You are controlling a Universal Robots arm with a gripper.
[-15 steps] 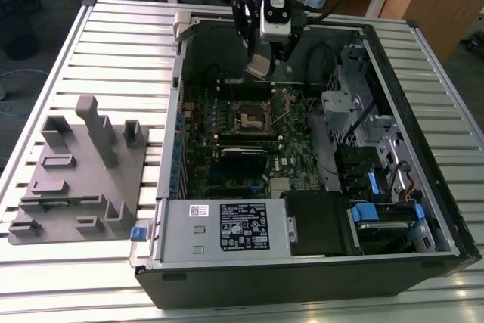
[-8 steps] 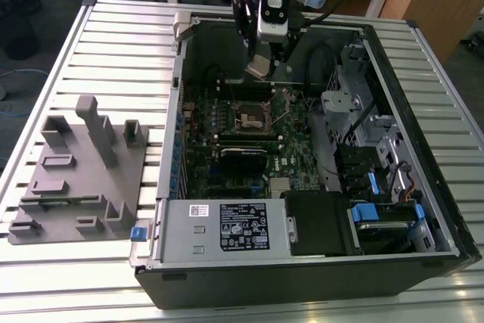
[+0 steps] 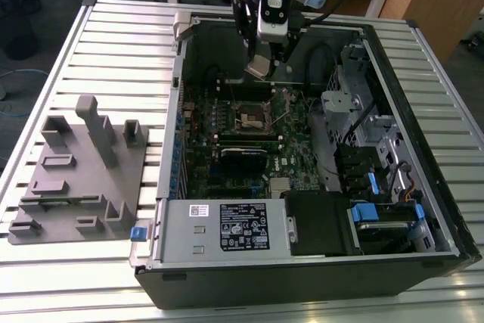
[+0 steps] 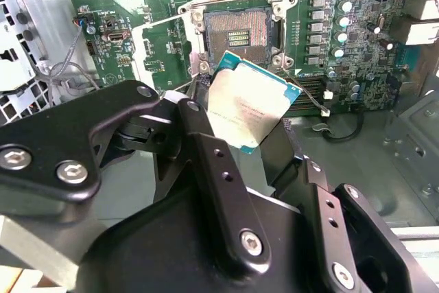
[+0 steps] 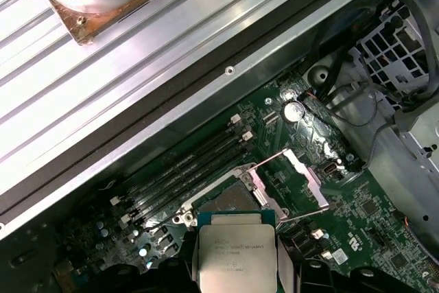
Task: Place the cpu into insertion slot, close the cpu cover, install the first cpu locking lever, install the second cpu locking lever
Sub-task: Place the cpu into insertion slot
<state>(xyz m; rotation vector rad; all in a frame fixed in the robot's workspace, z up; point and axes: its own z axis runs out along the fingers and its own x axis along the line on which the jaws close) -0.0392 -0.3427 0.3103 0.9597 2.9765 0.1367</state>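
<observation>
The cpu [image 4: 250, 104] is off the board, pinched at its edges by the gripper [image 4: 247, 125], whose fingers [image 4: 200, 132] are clamped on it. It has not been seated. In the exterior view, the cpu [image 3: 259, 67] hangs under the gripper [image 3: 261, 62] over the open case [image 3: 423, 134]. The slot [image 3: 252, 116] lies at about six o'clock from it, apart and lower.

In the first wrist view, the cpu [image 5: 236, 255] partly overlaps the slot [image 5: 230, 200]. The cover [image 5: 295, 178] is swung open beside the slot, so the pale contact field [image 4: 239, 31] is bare. A thin wire lever [image 4: 154, 24] stands clear of the frame.

I judge this to be the first step, carrying the chip to the socket, with cover and levers not yet touched. Seating calls for the chip level and centred, with its edges square to the frame. In the second wrist view they look turned against it, though the angle may deceive.

Memory slots [image 5: 199, 162] run just beside the socket. A grey fixture [image 3: 76, 172] sits at nine o'clock from the case.
</observation>
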